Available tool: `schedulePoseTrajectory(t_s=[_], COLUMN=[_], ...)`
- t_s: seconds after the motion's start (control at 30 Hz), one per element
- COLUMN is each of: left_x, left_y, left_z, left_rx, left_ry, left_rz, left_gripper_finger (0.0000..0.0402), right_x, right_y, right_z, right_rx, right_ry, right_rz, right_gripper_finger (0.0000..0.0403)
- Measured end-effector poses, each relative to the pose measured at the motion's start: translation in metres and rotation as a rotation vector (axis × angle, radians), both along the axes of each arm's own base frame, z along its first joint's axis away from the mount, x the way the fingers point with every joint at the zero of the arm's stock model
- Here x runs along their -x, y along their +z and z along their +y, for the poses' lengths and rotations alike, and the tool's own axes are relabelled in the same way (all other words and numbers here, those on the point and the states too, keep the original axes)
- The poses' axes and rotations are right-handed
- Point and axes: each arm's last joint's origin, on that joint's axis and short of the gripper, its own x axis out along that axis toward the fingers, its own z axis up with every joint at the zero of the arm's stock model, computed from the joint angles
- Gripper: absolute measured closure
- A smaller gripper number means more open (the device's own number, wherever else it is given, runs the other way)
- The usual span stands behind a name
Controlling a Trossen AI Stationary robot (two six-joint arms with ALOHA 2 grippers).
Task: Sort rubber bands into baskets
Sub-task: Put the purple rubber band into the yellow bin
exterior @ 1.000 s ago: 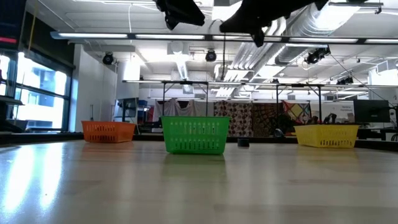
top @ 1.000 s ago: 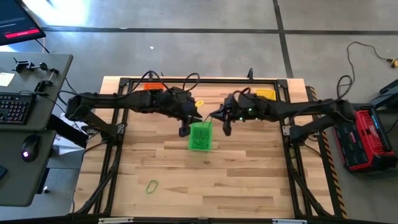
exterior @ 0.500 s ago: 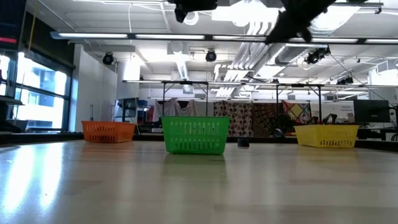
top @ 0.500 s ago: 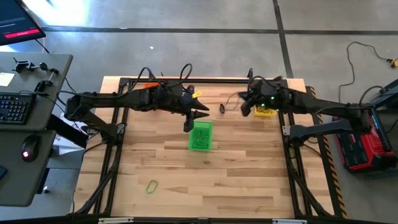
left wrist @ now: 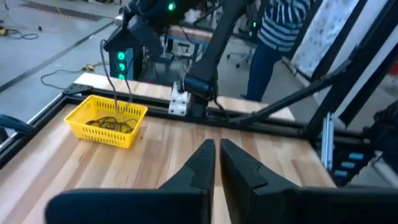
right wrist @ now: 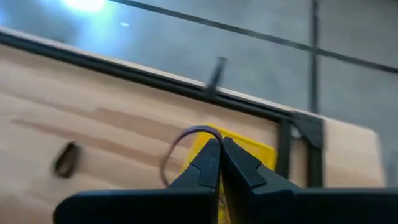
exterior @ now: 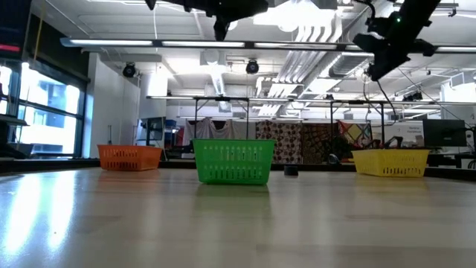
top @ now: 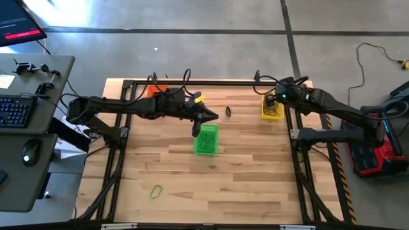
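The green basket [top: 206, 139] stands mid-table, the yellow basket [top: 273, 114] at the far right, and the orange basket [top: 156, 90] at the far left, half hidden by my left arm. My right gripper [top: 271, 104] hovers above the yellow basket [right wrist: 258, 152], shut on a thin dark rubber band [right wrist: 177, 142]. More dark bands lie in the yellow basket [left wrist: 99, 127]. My left gripper [top: 215, 116] is shut and holds nothing, pointing nearly level above the green basket's far edge. One green band [top: 156, 190] lies flat near the front left. My right gripper pinches the dark rubber band at one end of its loop [right wrist: 202, 130] between its two fingertips, slanting down from above. The rest of the loop curves out to one side and hangs slack below the fingers, lifted clear over the yellow basket.
A small dark bundle [top: 228, 112] lies on the table between the green and yellow baskets, also seen in the low view [exterior: 291, 170]. A black frame [top: 192, 82] runs around the table. A person stands beyond the table [left wrist: 280, 37].
My right gripper has swung from beside the green basket toward the table's far right, carrying the dark band to above the yellow basket, and has turned on the way. My left gripper has tipped up from pointing down over the green basket to nearly level and has shut.
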Motion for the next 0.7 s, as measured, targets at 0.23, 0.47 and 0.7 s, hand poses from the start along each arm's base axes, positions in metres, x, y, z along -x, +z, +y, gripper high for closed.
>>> schedulePoseTrajectory(t_s=[0.23, 0.47, 0.7], left_x=[0.001, 0.005, 0.005], left_y=[-0.009, -0.020, -0.020], left_z=[0.001, 0.000, 0.000], left_rx=[0.011, 0.067, 0.068], left_ry=[0.024, 0.029, 0.029], left_rz=[-0.005, -0.018, -0.017], left_gripper_finger=[0.0401, 0.0401, 0.0402], right_x=[0.009, 0.008, 0.012], right_y=[-0.022, -0.057, -0.093], right_z=[-0.015, -0.027, -0.031], right_rx=[-0.033, -0.078, -0.139], right_ry=[-0.206, -0.276, -0.336], right_rz=[0.059, 0.050, -0.001], right_gripper_finger=[0.0403, 0.0403, 0.0403])
